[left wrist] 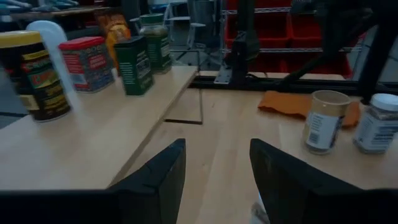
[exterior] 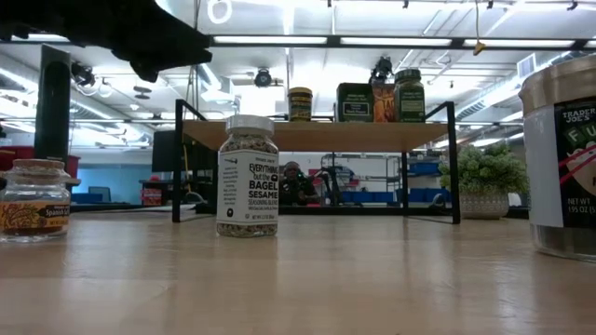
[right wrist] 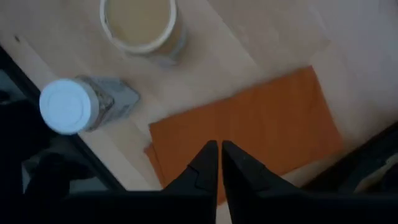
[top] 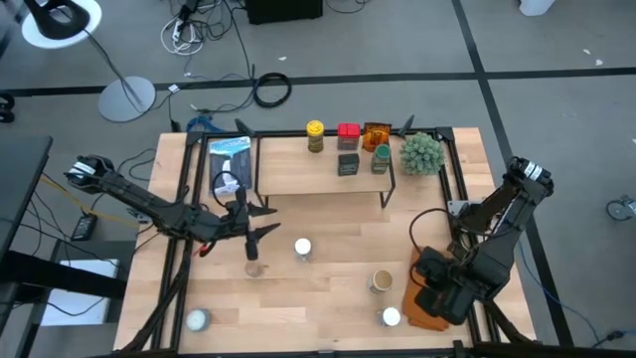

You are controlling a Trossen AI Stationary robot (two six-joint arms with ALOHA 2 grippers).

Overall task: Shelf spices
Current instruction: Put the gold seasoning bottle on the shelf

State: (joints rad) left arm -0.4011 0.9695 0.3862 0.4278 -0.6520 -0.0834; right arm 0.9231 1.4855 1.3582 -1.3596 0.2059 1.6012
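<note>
Left pincer [left wrist: 214, 180] open, empty, beside shelf [left wrist: 93, 146].

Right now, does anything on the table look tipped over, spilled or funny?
Nothing stands out. The jars on the shelf stand upright, and so do the jars on the table, like the bagel seasoning jar. Nothing looks spilled. The orange cloth lies flat by the table's right edge.

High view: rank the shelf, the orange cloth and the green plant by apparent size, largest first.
1. shelf
2. orange cloth, partly hidden under the right arm
3. green plant
</note>
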